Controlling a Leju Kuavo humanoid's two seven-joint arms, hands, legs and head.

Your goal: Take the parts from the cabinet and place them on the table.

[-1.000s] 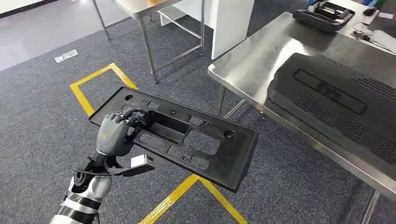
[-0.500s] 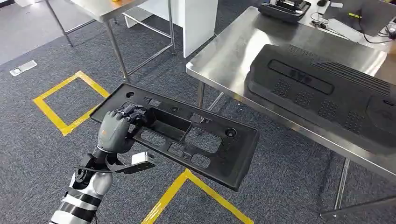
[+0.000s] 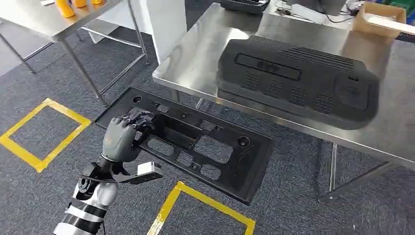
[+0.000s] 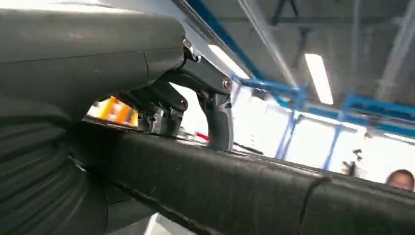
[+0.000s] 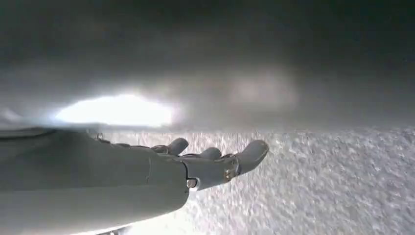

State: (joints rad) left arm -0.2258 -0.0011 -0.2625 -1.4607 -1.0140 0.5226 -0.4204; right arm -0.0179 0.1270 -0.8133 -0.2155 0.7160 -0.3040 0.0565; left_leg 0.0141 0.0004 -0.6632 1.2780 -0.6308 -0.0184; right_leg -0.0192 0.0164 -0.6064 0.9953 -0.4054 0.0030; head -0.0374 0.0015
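Note:
My left hand (image 3: 123,136) grips a long flat black plastic panel (image 3: 195,147) with several cut-outs, holding it level above the carpet, in front of the steel table (image 3: 195,58). In the left wrist view the fingers (image 4: 215,112) hook over the panel's thick edge (image 4: 220,181). A large black ribbed cover (image 3: 298,81) lies on the table top. My right hand (image 5: 205,164) shows in the right wrist view with its fingers stretched out and nothing in them, under a dark surface.
Yellow tape squares (image 3: 44,129) mark the grey carpet. A second steel table (image 3: 44,22) with orange items stands at the far left. A black tray (image 3: 244,5) and a cardboard box (image 3: 379,19) sit at the table's far side.
The camera has swung right and moved closer to the steel table, so the table and the ribbed cover shifted left in the picture. My left hand keeps the same grip on the panel.

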